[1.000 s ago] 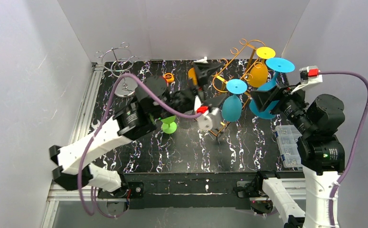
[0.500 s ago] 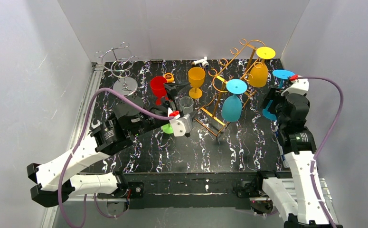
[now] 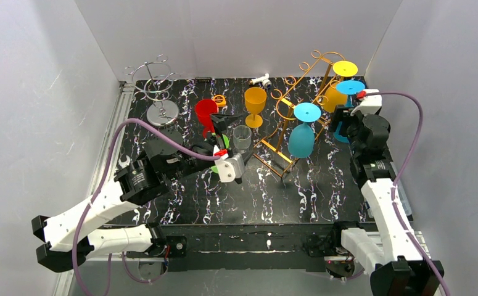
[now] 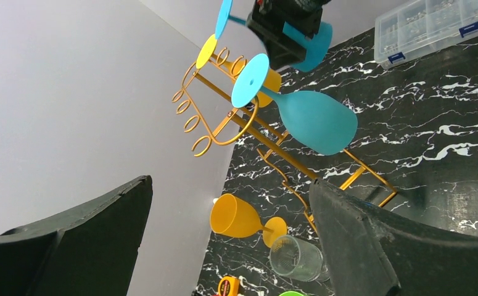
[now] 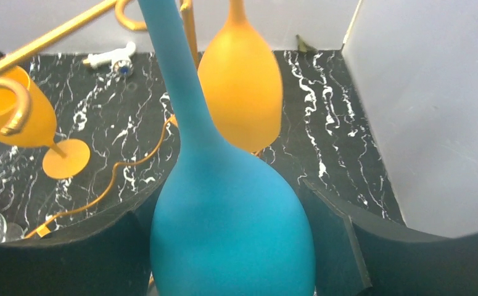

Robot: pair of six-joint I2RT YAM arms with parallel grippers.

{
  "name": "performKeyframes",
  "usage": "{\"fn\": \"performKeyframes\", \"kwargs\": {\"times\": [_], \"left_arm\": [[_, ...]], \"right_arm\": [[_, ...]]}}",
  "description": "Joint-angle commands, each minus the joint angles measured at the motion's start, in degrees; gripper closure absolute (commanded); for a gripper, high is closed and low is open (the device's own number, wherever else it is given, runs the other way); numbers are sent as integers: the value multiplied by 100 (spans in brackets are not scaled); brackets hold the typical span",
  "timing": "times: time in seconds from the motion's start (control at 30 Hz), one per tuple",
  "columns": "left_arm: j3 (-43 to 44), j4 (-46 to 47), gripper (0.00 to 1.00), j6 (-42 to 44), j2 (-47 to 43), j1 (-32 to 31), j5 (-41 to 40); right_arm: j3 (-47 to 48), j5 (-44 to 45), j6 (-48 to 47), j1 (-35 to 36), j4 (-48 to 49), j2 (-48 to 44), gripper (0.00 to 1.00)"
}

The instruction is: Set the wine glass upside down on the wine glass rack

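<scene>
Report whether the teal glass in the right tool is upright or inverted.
Inverted: the matte teal wine glass has its bowl low in the right tool, stem pointing up.

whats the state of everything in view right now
held blue glass, upside down
right gripper, shut on held blue glass
left gripper, open, empty
second blue glass, hanging upside down on gold rack
yellow glass, hanging upside down on gold rack
orange glass, upright
red glass, upright
clear cup, upright
silver rack, empty

Marbled table (image 3: 255,197), red glass (image 3: 206,113), orange glass (image 3: 255,98), tumbler (image 3: 242,137)
</scene>
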Motion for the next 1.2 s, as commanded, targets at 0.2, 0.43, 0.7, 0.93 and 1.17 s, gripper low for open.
{"fn": "performKeyframes", "kwargs": {"times": [0.2,0.43,0.7,0.93,1.17], "left_arm": [[-141,160,2,-73,-198,19,117],[-215,267,2,-39,-196,36,118],[-103,256,2,-25,-127,45,70],[-136,257,2,-24,-123,62,48],[-90,313,2,26,-58,71,56]], "right_arm": [[-57,-371,-580,3,1070,531,50],[-84,-458,-631,3,1265,701,51],[-119,-518,-648,3,1468,896,51],[-169,-531,-700,-18,1596,948,52],[-180,-778,-731,-23,1639,1093,52]]}}
